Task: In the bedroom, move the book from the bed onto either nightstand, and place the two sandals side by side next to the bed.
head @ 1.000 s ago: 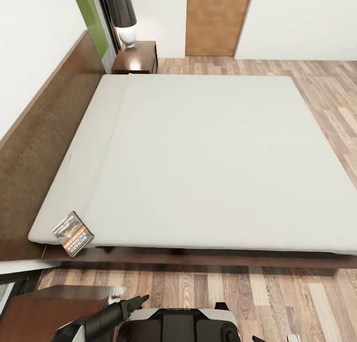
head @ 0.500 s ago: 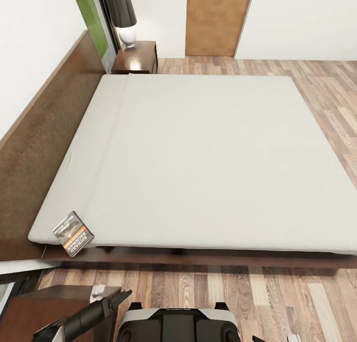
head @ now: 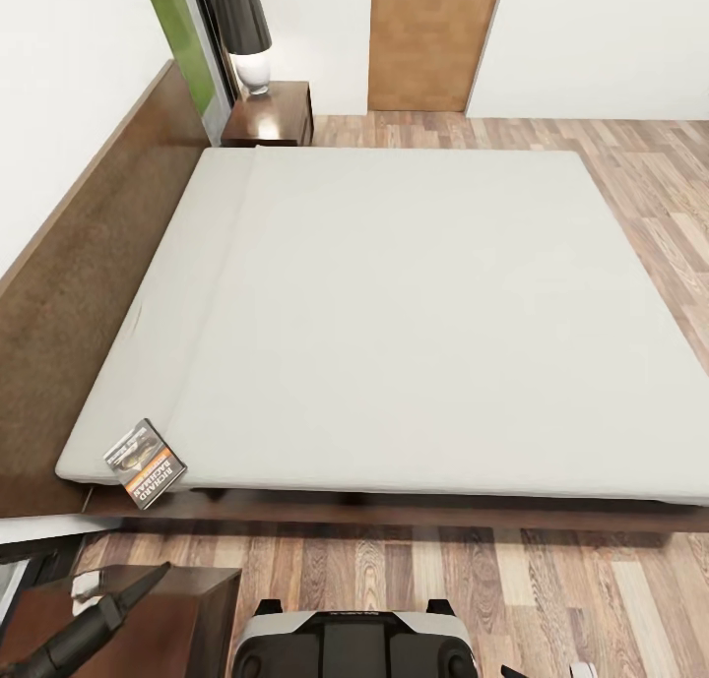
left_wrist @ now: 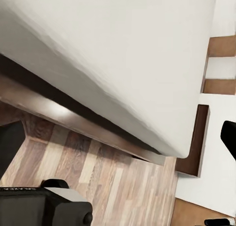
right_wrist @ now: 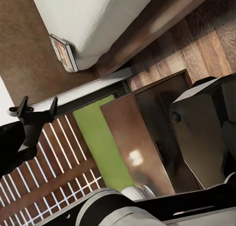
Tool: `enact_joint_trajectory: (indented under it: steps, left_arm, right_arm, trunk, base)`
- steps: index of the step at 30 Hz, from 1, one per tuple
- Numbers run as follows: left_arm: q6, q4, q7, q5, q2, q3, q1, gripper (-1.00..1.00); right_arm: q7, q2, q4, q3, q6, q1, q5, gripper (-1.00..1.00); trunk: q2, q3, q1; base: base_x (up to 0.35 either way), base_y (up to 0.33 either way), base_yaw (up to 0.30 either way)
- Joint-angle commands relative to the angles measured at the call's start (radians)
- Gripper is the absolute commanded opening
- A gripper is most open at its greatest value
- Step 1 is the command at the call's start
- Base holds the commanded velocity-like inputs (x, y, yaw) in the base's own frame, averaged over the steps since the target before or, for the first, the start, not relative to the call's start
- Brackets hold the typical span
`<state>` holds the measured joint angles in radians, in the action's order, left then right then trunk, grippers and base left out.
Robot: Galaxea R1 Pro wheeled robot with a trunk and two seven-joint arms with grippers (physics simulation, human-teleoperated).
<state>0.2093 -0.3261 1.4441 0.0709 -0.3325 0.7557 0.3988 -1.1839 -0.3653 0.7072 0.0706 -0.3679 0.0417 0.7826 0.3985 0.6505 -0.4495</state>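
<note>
Although the robot stands at the side of the bed [head: 394,304], nothing of the task looks done yet, judging by how things lie. Nearest, on the floor just off the bed's near corner on the headboard side, sits a low dark-brown nightstand [head: 148,619] with a bare top. The left arm [head: 84,631] reaches over that nightstand, its dark tip pointing toward the bed; its jaws are too foreshortened in the head view to tell whether they are released or clenched, and the left wrist view shows too little of them to settle it. In the right wrist view the left gripper [right_wrist: 34,110] shows as a dark forked shape with its two fingers standing apart, released and holding nothing.

The book [head: 145,463] stands tilted on the bed's wooden ledge at that same near corner, propped against the mattress edge, cover up with the orange band visible. It also appears in the right wrist view [right_wrist: 63,52], wedged against the mattress corner. So it is close to the near nightstand but has not been lifted.

Across the bed, at its far corner on the headboard side, stands a second nightstand [head: 276,117] carrying a lamp [head: 246,29] with a dark shade. Beyond the bed's far edge is a wooden door [head: 428,38] in the white wall.

No sandal can be made out here, so both parts of the job, book and sandals, seem to remain.
</note>
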Motion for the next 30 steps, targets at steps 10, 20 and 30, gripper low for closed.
enact_joint_trajectory:
  steps: [10, 20, 30]
  left_arm:
    - [0.012, 0.002, -0.015, 0.002, -0.007, 0.029, 0.001, 1.0]
    - [0.012, 0.002, -0.099, 0.047, -0.008, 0.033, 0.003, 1.0]
    - [0.012, -0.004, -0.274, 0.17, -0.007, 0.036, 0.011, 1.0]
  right_arm:
    - [0.0, -0.001, 0.0, 0.005, -0.009, 0.0, 0.01, 1.0]
    - [0.0, 0.0, 0.0, 0.005, -0.009, 0.001, 0.01, 1.0]
    - [0.001, 0.0, 0.0, 0.005, -0.009, 0.001, 0.01, 1.0]
  trunk:
    - [0.001, 0.001, -0.001]
    - [0.001, 0.001, -0.001]
    - [0.001, 0.001, -0.001]
  base:
    - [0.0, 0.0, 0.0]
    - [0.0, 0.0, 0.0]
    - [0.0, 0.0, 0.0]
